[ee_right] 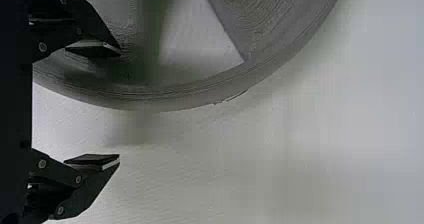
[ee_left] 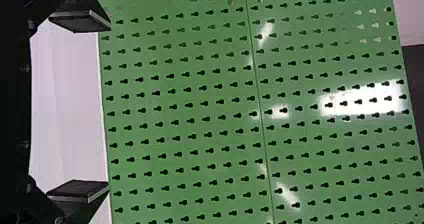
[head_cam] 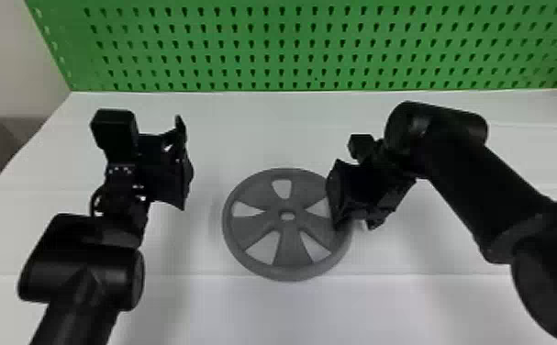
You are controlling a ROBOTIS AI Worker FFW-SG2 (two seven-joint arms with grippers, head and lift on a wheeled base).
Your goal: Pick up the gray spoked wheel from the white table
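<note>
While the gray spoked wheel [head_cam: 287, 270] lies flat on the white surface [head_cam: 286, 312], the right tool [head_cam: 356, 224], about half open, hangs over its right rim; the left tool [head_cam: 183, 160], spread wide, hovers left.

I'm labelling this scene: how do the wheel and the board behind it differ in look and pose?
The wheel is gray, the board green. The wheel is round, the board straight-edged. The wheel lies flat on the table; the board stands upright behind it. Both have openings.
</note>
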